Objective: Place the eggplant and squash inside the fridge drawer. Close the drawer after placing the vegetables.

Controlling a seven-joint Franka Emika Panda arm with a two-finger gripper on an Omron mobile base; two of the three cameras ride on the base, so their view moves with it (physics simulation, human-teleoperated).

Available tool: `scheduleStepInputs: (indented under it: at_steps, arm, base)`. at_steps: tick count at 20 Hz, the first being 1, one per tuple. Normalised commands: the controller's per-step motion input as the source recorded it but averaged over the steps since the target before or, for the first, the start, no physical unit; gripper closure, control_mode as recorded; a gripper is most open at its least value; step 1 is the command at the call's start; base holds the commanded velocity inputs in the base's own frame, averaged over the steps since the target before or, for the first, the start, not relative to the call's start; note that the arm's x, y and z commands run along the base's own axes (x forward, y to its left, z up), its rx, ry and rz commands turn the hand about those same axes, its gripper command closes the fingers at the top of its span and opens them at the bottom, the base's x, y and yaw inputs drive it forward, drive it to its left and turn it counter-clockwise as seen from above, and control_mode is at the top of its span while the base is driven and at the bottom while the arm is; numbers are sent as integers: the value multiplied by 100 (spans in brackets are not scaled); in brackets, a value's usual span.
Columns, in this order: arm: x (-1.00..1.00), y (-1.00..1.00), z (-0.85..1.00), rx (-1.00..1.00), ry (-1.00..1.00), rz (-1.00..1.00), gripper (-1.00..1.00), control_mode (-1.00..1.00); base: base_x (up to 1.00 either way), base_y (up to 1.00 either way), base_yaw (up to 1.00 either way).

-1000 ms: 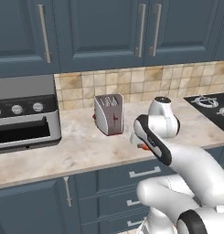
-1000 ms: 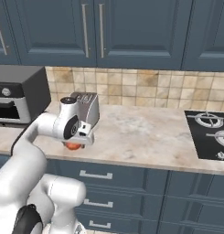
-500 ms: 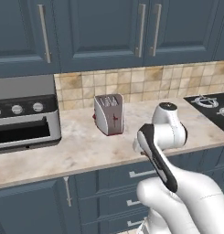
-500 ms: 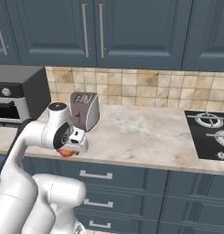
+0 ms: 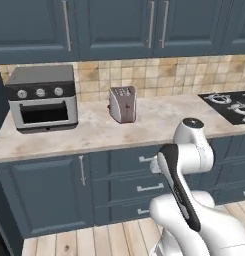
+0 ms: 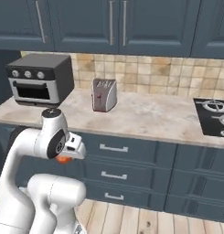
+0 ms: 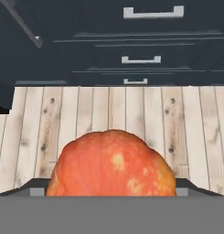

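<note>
Hand view looks down at a pale wooden floor (image 7: 131, 119) and a bank of dark-blue base-cabinet drawers (image 7: 145, 59), with a ribbed orange squash (image 7: 112, 164) bulging up from the bottom edge between the dark fingertips (image 7: 33, 186); the claw (image 7: 112, 189) is spread wide around it, clamped on the squash as far as I can judge; in the right base view a sliver of orange shows under the hand (image 6: 63, 159). Compared with a second ago, the whole scene has slid in both base views: the toaster (image 5: 122, 104) and toaster oven (image 5: 42, 97) on the tabletop (image 5: 94, 132) now sit farther off and floorboards show below, so the base has backed away while the arm has swung the squash down off the tabletop; this looks like carrying it towards the fridge drawer.
</note>
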Motion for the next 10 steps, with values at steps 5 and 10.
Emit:
scheduleStepInputs:
  at_steps: [5, 10]
  arm:
    - [0, 0, 0, 0, 0, 0, 100, 100]
    - [0, 0, 0, 0, 0, 0, 100, 100]
  base:
    - [-93, 17, 54]
    - [-71, 24, 66]
